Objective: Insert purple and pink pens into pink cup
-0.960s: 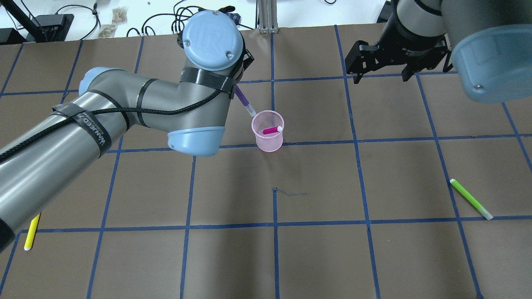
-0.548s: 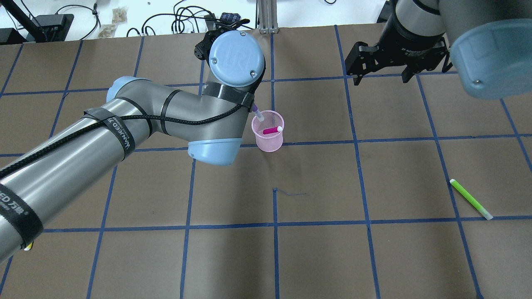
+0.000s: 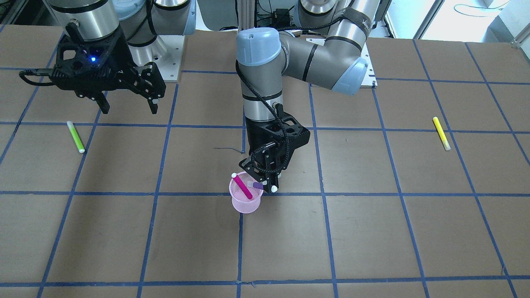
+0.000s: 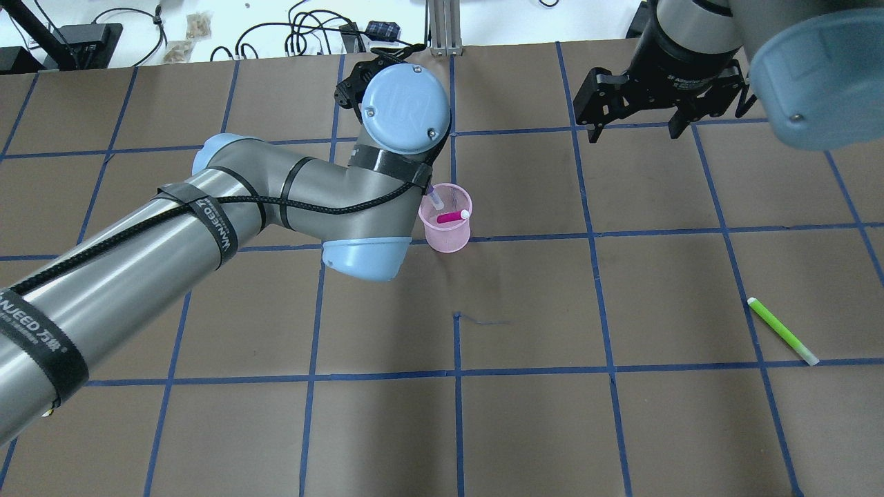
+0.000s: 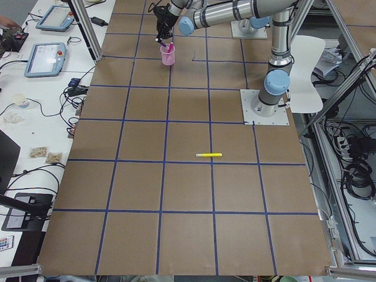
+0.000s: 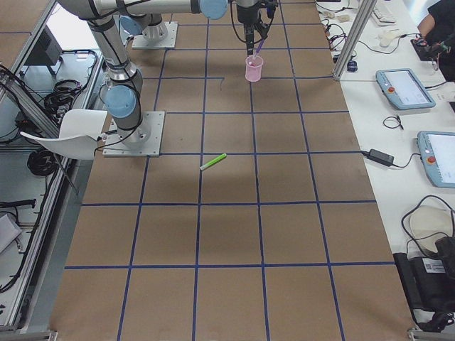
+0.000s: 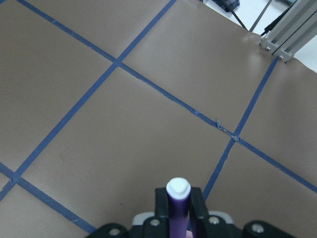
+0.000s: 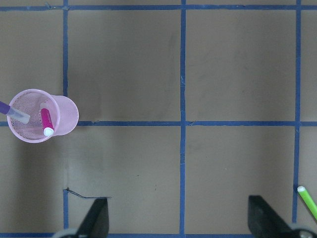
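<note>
Midway along the counter, toward the edge opposite the robot, the pink cup [image 4: 446, 224] stands upright with the pink pen [image 4: 452, 217] already leaning inside it. The purple pen [image 4: 435, 198] is clamped between the fingers of my left hand [image 3: 265, 182]. It is tilted, and its lower end is just over the cup's rim on the side toward the counter's left end; the right wrist view shows that end inside the mouth.

I judge this to be the insertion of the second pen. To do it well I'd bring the pen nearer upright, keep its end inside the opening and clear of the pink pen, then lower it well below the rim before letting the fingers part. The cup looks light, so any sideways push on the rim could tip it.

My right hand [image 4: 632, 131] hangs with its fingers apart and empty, well apart from the cup. A green pen [image 4: 782, 331] lies toward the right end and a yellow pen [image 3: 441, 133] toward the left end.
</note>
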Controlling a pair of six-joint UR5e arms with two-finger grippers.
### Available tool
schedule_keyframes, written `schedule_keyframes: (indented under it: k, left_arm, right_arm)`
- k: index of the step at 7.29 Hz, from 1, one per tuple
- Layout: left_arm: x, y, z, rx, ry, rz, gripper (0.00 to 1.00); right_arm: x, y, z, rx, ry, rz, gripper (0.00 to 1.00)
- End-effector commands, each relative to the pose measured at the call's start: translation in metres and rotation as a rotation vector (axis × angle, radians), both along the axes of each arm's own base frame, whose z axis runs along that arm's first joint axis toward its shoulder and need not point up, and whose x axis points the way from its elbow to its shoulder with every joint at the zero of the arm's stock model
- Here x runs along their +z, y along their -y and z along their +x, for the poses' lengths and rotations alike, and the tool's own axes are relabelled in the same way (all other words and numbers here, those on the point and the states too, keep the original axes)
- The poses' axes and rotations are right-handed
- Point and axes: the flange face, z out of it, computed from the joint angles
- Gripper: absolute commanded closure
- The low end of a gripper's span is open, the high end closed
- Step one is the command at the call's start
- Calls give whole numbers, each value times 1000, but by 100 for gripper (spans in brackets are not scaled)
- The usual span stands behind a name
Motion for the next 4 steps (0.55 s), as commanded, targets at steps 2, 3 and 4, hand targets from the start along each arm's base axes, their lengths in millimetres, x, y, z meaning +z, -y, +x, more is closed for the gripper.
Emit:
schedule_keyframes:
  k: [2,3,4]
  left_arm:
    - [-10,-3,0,-8,-3,21,100]
    - [-11,-4,-1,-10,-3,25,100]
    - [-12,-4,-2,-12,-4,25,100]
  right_arm:
    - [-3,2,0,0,-1,2,0]
    - [-3,3,0,0,-1,1,0]
    - [-4,1,0,0,-1,12,0]
